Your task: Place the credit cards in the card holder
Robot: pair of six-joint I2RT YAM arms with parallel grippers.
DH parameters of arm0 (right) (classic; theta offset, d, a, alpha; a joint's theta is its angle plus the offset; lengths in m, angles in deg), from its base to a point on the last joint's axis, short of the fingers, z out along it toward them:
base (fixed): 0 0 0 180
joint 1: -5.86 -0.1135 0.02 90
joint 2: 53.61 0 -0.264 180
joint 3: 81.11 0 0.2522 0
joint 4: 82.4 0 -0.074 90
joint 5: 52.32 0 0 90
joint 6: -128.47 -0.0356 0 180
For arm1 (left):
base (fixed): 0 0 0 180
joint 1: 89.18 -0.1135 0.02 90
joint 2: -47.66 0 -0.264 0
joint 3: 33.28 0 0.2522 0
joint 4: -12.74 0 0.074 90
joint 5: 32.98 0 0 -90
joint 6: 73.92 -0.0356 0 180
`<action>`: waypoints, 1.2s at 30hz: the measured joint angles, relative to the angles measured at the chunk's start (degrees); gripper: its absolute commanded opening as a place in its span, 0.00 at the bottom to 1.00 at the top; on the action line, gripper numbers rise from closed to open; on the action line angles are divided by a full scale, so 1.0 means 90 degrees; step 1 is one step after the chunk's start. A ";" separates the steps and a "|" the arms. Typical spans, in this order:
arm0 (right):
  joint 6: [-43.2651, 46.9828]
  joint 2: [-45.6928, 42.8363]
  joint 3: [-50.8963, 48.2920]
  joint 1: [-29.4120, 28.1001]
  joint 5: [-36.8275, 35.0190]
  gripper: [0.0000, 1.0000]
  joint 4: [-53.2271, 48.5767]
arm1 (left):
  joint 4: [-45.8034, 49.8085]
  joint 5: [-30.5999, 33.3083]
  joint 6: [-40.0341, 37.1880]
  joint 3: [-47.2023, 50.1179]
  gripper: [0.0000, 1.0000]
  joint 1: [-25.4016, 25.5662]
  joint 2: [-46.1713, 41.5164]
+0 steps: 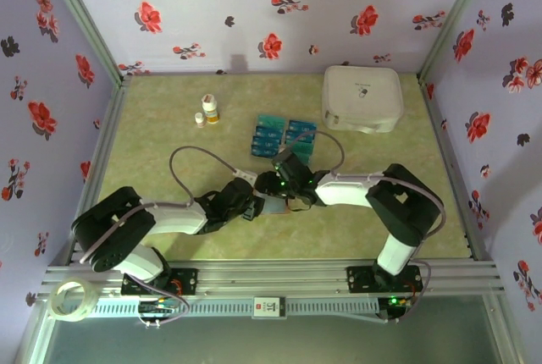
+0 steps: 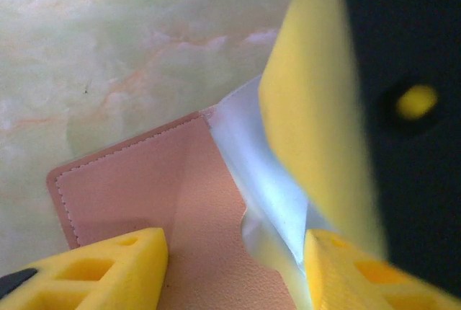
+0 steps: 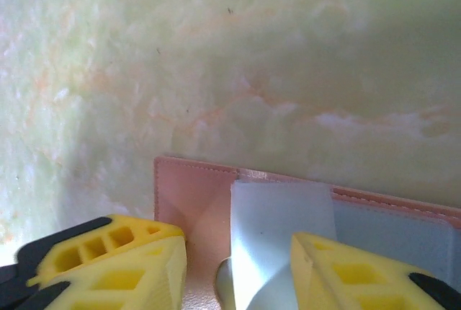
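**Position.** The holder (image 2: 144,195) lies flat on the worktop (image 1: 161,157) at mid-width, on the near side, under both grippers. The cards (image 1: 285,135) sit in two short columns just beyond it, not touching it. A white case (image 1: 362,97) stands far right. Two small bottles (image 1: 207,112) stand to the left of the cards.

**Jaws.** Left gripper (image 2: 236,256): jaws apart, straddling the holder's brown face, not clamped on it. Right gripper (image 3: 238,252): jaws apart, low over the holder, with a pale sheet (image 3: 281,216) showing between them. Whether that sheet is a card or the holder's own clear sleeve cannot be told. Seen from the left wrist, one right finger (image 2: 310,108) hangs close over the same sheet.

**Handling, as judged.** The holder looks light, soft and leather-like, with stitched edges. It is likely to slide or fold shut unless one gripper pins a flap. Press on the flat brown panel, clear of the pocket mouth. The cards look thin, stiff and smooth, and lying flat they offer little edge to pinch. Take one by a short end, tipping it up first if needed, and feed it square to the pocket. A skewed entry may jam the card or buckle the sleeve.
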State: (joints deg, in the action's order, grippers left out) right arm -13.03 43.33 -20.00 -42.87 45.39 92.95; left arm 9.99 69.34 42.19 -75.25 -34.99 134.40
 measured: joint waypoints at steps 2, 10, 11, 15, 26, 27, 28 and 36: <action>0.0002 -0.0185 -0.0012 0.0056 -0.0015 0.45 -0.0041 | -0.0068 0.0022 0.0000 -0.0029 0.53 0.0010 0.0066; 0.0007 -0.0539 -0.0287 0.0155 -0.0165 0.47 -0.0160 | -0.0119 0.0073 0.0002 -0.0036 0.53 0.0034 0.0107; 0.0005 -0.0537 -0.0328 0.0155 -0.0165 0.48 -0.0175 | -0.0119 0.0073 0.0002 -0.0036 0.53 0.0034 0.0107; 0.0002 -0.0401 -0.0389 0.0155 -0.0138 0.48 -0.0155 | -0.0119 0.0073 0.0002 -0.0041 0.53 0.0034 0.0107; -0.0073 -0.0068 -0.0381 0.0153 0.0340 0.46 0.0211 | 0.0029 0.0010 0.0007 -0.0039 0.61 0.0041 -0.0049; -0.0097 -0.0068 -0.0372 0.0148 0.0369 0.46 0.0233 | 0.0177 -0.0007 0.0010 -0.0036 0.63 0.0041 -0.0158; -0.0124 -0.0068 -0.0357 0.0134 0.0406 0.46 0.0255 | 0.0328 -0.0024 0.0015 -0.0012 0.66 0.0039 -0.0304; -0.0338 -0.0034 0.0148 -0.0138 0.0508 0.47 0.0359 | 0.1214 -0.0056 0.0267 0.0226 0.82 -0.0413 -0.2387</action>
State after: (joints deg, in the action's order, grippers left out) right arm -16.07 43.03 -18.66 -44.11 49.96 96.18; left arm 20.92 68.83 44.59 -73.22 -38.70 112.92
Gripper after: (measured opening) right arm 0.467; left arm 0.802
